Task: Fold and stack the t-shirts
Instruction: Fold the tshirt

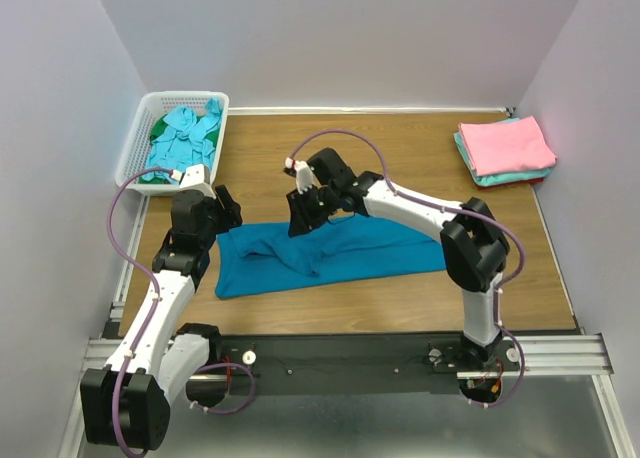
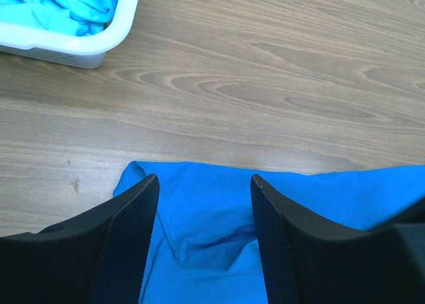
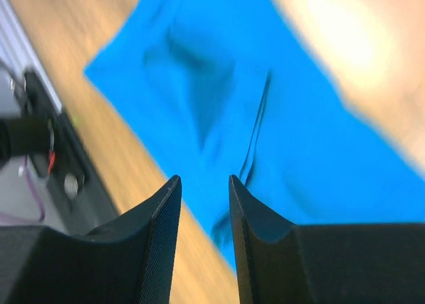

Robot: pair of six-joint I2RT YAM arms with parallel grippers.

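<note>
**Two open grippers, one rumpled shirt**

The deep teal-blue soft cloth t-shirt (image 1: 330,253) lay creased along the wooden table's (image 1: 400,148) near side. The left gripper (image 2: 202,181) hung wide open over the shirt's left corner. The right gripper (image 3: 203,179), narrowly parted, held nothing. A shallow pinch might catch one layer and undo the fold.

A shirt (image 1: 330,253) lies spread mid-way along the table (image 1: 400,148), toward its near edge. The basket (image 1: 135,150), with shirts (image 1: 190,130) in it, stands far-left. A stack (image 1: 505,148) lies far-right.
</note>
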